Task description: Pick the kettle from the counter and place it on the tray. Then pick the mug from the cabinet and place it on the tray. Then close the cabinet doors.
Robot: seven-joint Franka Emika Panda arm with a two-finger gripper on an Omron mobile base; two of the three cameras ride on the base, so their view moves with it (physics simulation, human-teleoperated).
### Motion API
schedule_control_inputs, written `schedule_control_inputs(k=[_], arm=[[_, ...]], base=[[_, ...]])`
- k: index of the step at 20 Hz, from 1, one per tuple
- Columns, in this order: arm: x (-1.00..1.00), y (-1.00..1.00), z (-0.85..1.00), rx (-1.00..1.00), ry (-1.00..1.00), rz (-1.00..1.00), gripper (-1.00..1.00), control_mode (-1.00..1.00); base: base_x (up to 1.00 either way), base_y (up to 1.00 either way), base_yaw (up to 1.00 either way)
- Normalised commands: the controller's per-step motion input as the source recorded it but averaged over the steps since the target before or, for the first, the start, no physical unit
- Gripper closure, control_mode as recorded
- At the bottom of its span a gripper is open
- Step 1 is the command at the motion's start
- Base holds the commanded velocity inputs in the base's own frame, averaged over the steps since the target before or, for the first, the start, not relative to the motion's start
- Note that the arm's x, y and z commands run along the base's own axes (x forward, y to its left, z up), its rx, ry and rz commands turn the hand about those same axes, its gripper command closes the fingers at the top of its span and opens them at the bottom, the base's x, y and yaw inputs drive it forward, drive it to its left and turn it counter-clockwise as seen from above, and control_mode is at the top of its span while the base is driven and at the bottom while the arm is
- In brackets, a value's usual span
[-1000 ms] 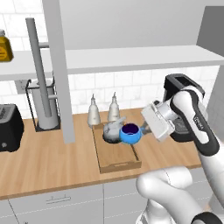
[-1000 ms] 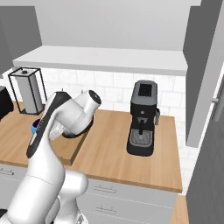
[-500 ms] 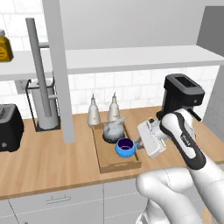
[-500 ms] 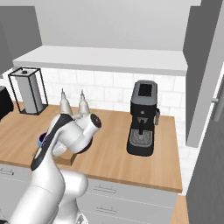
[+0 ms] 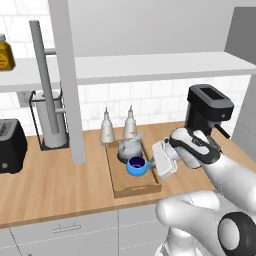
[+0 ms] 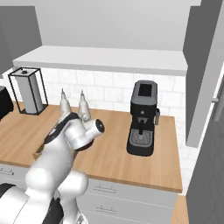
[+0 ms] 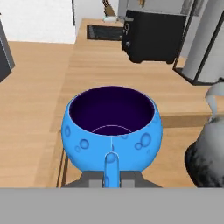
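A: Mug [image 7: 111, 130] placement is the step in hand, it seems. Where is the blue cup seen?

B: It is seen at the near end of the tray [image 5: 131, 186], just in front of the kettle [image 5: 129, 147], which is already set on the wooden board. From the hand view, the gripper [image 7: 110, 179] is pinched narrow on the mug's little handle, with the fingertips pressed to either side of it.

A: Is the mug resting on the tray floor yet?

B: That cannot be told; its base is hidden. It is judged to be either just down or just above.

A: How is the step best finished?

B: The mug should be lowered straight until its base is borne by the tray floor, inside the rim. A gap should be kept from the kettle, so the kettle is not knocked. Only then should the jaws be parted, and the hand drawn back along the handle's line, so the cup is not tipped.

A: And the count?

B: One mug, one kettle and one tray are counted. Two pale bottles [image 5: 107, 127] are seen behind the tray, and one black coffee machine [image 6: 142, 117] is set on the counter [image 6: 109, 151] to the right.
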Motion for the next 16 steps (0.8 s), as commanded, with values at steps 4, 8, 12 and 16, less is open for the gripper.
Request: schedule_control_inputs(k=[4, 8, 12, 16], arm=[[0.08, 0.01, -0.56, 0.0, 0.15, 0.09, 1.0, -1.0], [0.05, 0.01, -0.41, 0.01, 0.11, 0.04, 1.0, -1.0], [0.07, 0.17, -0.34, 0.0, 0.01, 0.0, 1.0, -1.0], [0.03, 0.29, -0.26, 0.0, 0.0, 0.0, 1.0, -1.0]], base=[[0.0, 0.0, 0.0], [0.0, 0.0, 0.0], [0.0, 0.0, 0.0], [0.0, 0.0, 0.0]])
